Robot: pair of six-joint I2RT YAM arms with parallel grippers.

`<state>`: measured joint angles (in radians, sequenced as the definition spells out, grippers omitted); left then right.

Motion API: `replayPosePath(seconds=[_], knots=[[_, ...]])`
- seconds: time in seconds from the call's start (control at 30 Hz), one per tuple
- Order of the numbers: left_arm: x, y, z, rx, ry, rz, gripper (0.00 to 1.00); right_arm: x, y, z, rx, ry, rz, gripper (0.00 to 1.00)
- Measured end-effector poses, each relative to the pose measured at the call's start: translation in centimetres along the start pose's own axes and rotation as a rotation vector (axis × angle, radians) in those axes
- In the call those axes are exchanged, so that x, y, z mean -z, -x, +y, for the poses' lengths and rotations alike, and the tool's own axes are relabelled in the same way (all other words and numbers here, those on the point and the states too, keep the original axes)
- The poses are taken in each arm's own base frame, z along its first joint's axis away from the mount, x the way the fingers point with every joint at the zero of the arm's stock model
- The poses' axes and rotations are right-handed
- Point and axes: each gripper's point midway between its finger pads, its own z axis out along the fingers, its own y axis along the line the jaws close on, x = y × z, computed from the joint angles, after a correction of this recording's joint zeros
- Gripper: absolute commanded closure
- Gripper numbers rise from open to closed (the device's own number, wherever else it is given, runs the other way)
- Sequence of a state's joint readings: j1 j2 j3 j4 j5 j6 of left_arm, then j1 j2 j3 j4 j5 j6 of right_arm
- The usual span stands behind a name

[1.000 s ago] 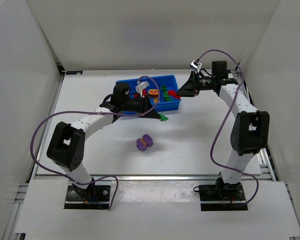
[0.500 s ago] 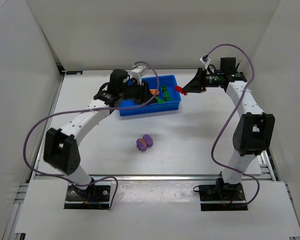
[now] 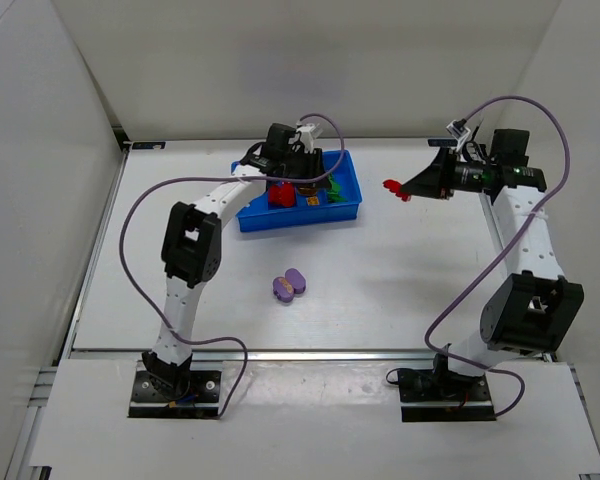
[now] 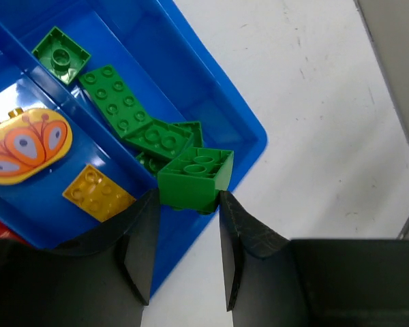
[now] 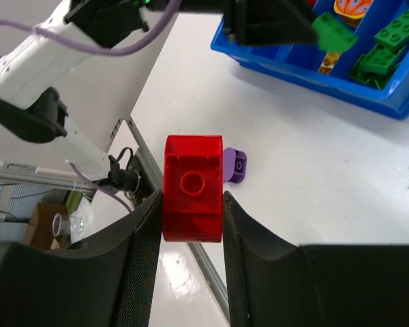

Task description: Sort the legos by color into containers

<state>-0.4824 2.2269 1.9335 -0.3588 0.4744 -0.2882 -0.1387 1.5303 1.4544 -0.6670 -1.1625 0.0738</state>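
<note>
A shallow blue plastic tray (image 3: 290, 218) sits far-centre on the table (image 3: 180, 280); two rounded purple plastic bricks (image 3: 290, 285) lie touching, well before it; flat green studded bricks (image 4: 116, 99) lie in its rightmost compartment; a yellow studded brick (image 4: 97, 193) and an orange oval piece (image 4: 27, 144) lie in the next leftward; a red plastic block (image 5: 193, 187), in the right gripper (image 5: 192, 204), hangs right of the tray.

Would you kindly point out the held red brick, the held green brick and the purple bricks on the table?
red brick (image 5: 192, 182): right wrist view, on its central stud.
green brick (image 4: 187, 191): left wrist view, on its near side face.
purple bricks (image 3: 290, 285): top external view, where the two meet.
</note>
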Motion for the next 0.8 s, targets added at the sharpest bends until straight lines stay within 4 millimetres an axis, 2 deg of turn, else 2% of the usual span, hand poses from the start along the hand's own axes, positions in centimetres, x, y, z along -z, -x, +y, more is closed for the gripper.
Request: replayPosePath(seconds=[0.2,0.27,0.33,0.43,0.53,0.67,0.73,0.8], knots=[[-2.6,0.0,0.9,-0.004,0.013,0.018,0.75,0.8,-1.2,0.3,-0.012,-0.015,0.0,1.0],[-3.0,0.3,0.8,-0.013,0.009,0.015,0.51,0.8,-1.6,0.1,-0.022,-0.018,0.005,1.0],[-3.4,0.5,0.7,-0.024,0.006,0.011,0.34,0.8,-1.9,0.0,-0.035,-0.022,0.011,1.0],[-3.8,0.5,0.6,-0.035,0.005,0.01,0.17,0.8,-2.1,-0.1,-0.031,-0.023,0.015,1.0],[-3.9,0.2,0.5,-0.03,0.012,0.018,0.14,0.7,-2.1,-0.4,-0.012,-0.025,0.019,1.0],[-3.7,0.8,0.6,-0.028,0.012,0.003,0.13,0.3,-2.2,-1.4,0.014,-0.04,0.041,1.0],[-2.8,1.8,0.8,-0.02,0.02,-0.018,0.13,-0.4,-2.1,-2.1,0.035,-0.05,0.063,1.0],[-0.9,3.6,1.1,-0.019,0.042,-0.056,0.11,-1.6,-2.1,-2.6,0.065,-0.057,0.096,1.0]])
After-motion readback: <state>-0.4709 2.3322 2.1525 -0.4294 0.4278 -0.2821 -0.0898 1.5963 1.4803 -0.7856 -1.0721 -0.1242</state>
